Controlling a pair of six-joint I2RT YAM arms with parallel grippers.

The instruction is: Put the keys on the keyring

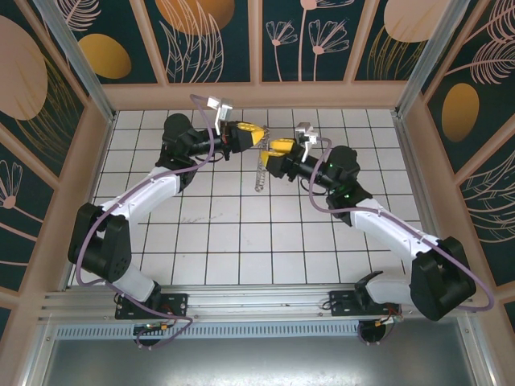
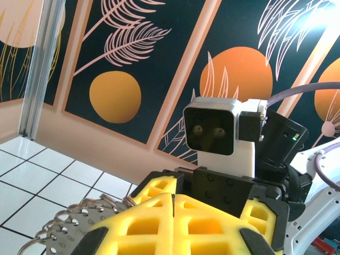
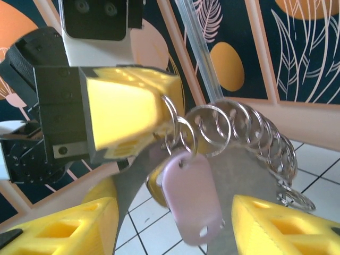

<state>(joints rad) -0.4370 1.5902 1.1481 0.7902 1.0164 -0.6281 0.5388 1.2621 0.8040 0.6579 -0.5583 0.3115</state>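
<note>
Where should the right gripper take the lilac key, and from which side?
Probably take the key by its free lower half, below the top hole hooked on the keyring. Come straight on from the right gripper side: the key hangs between its open fingers, while the left gripper clamps the keyring above.

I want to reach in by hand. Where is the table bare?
Free: the table between the left arm and right arm; also its far-right corner. Crowded: far centre, where the left gripper and right gripper meet at the keyring.
</note>
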